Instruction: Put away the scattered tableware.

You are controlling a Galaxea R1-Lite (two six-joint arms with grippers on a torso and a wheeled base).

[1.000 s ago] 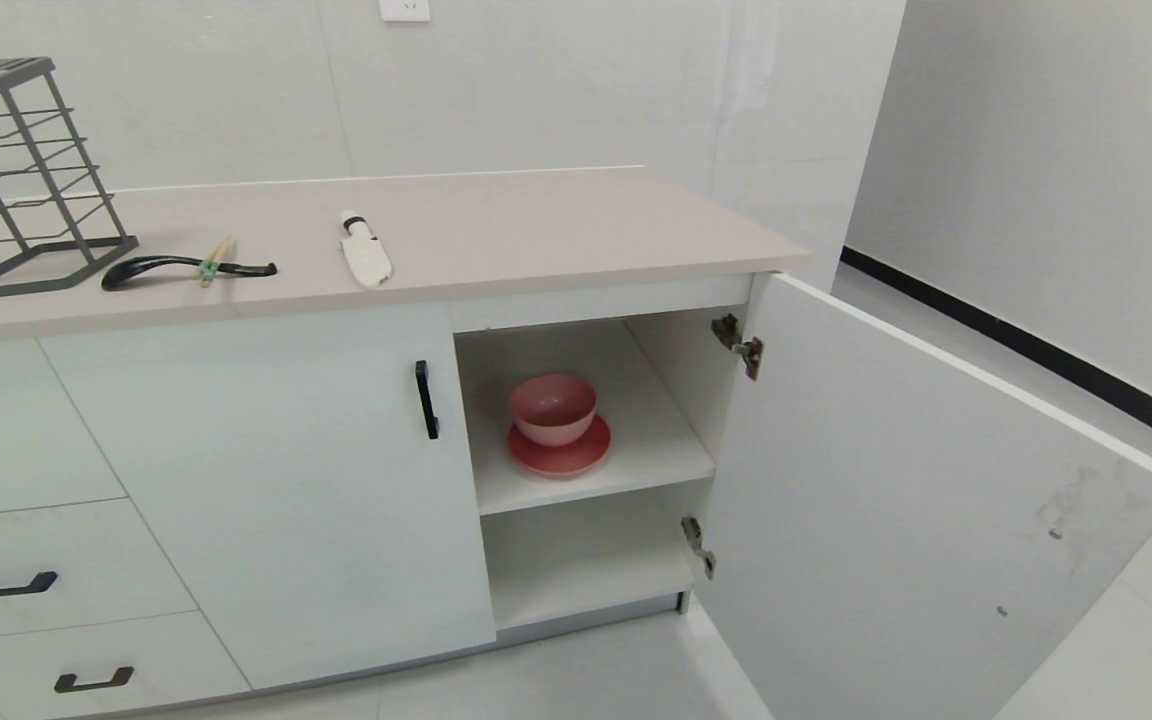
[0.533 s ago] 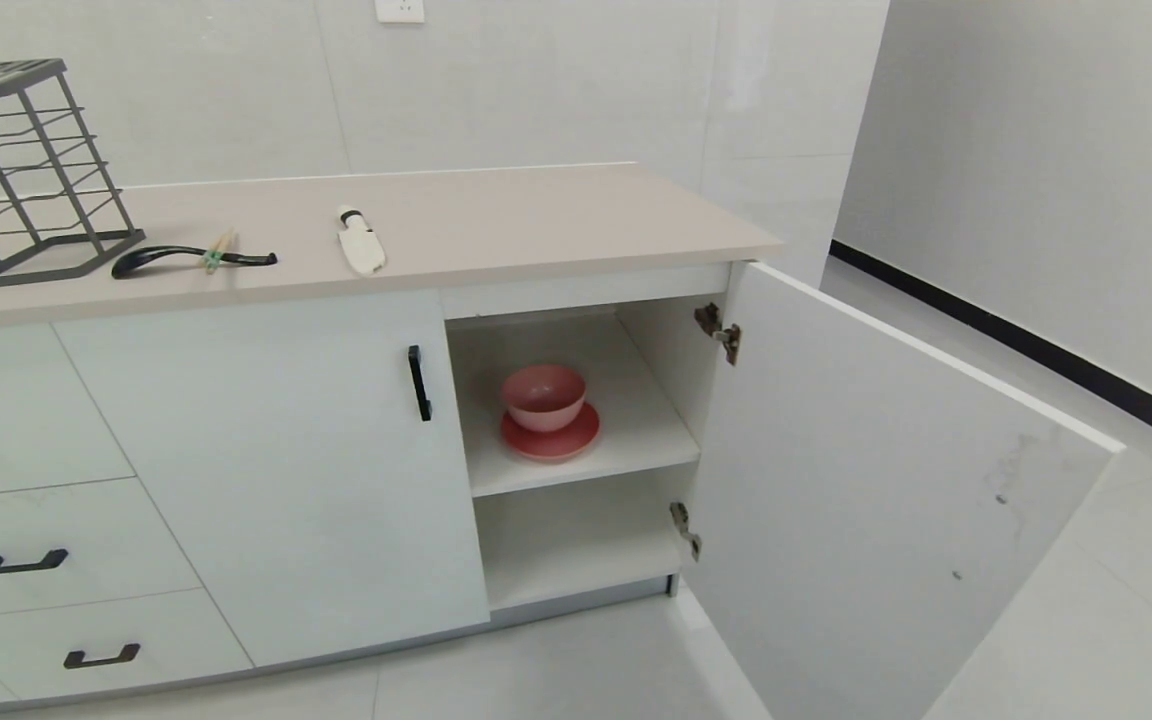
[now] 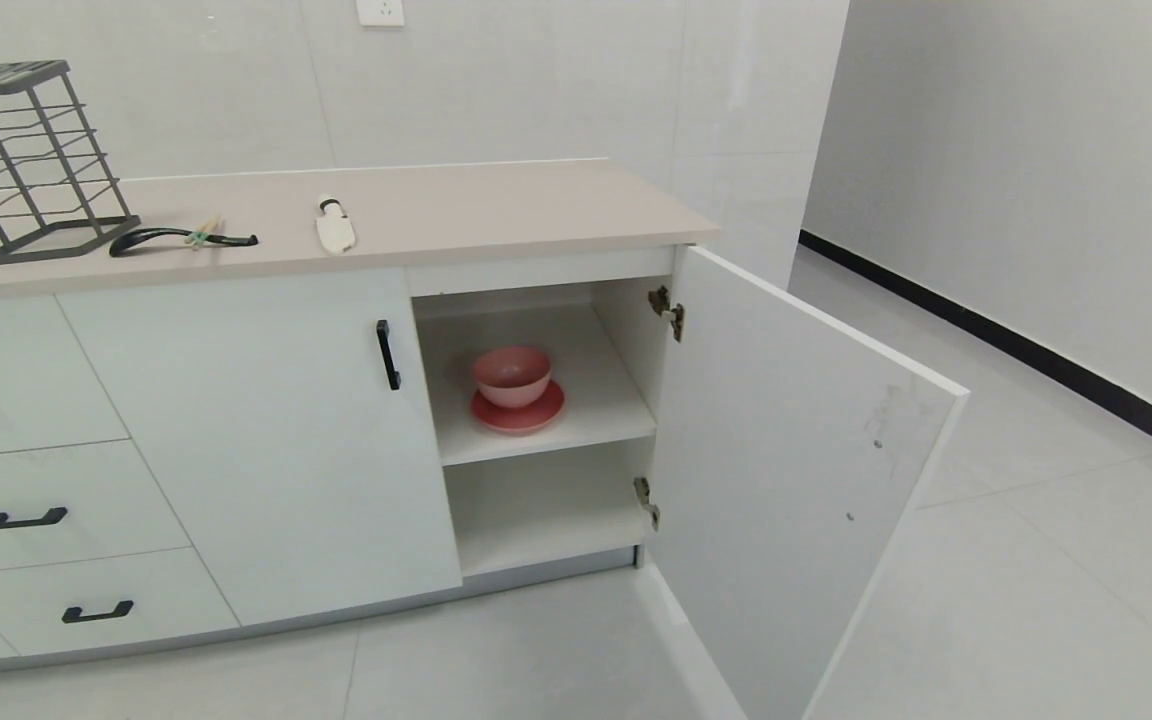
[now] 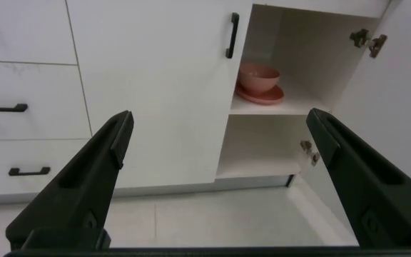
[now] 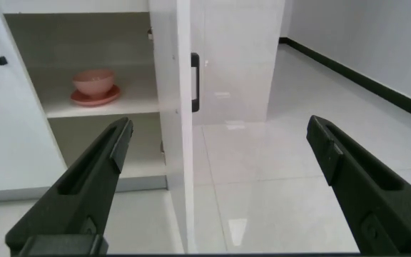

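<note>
On the counter [image 3: 496, 210], the head camera finds three kinds of tableware. One black ladle [image 3: 151, 237] lies there with chopsticks [image 3: 204, 234] across its handle, too small to count. One white utensil [image 3: 335, 225] lies a little apart toward the robot's right. One wire rack [image 3: 31, 160] stands just beside the ladle's scoop. Below, the cupboard has one closed door [image 3: 266, 440] and one open door [image 3: 786, 450], swung wide on two hinges [image 3: 666, 310]. Of its two levels, the upper shelf [image 3: 596, 425] carries one pink bowl [image 3: 511, 373] sitting on one red plate [image 3: 526, 413]. Three drawer handles [image 3: 24, 518] run down the left side.

From the left wrist, the left gripper [image 4: 220, 121] hangs low before the cupboard, its two fingers spread far apart and holding nothing. Beyond them are the bowl [image 4: 258, 75] on its plate, the three drawer handles and both hinges, seen from lower down.

From the right wrist, the right gripper [image 5: 220, 127] is likewise spread wide and empty, facing the edge of the open door. Where the head camera sees the door's inner face, this one also sees the outer face, with one black door handle [image 5: 195, 82] on it.
</note>
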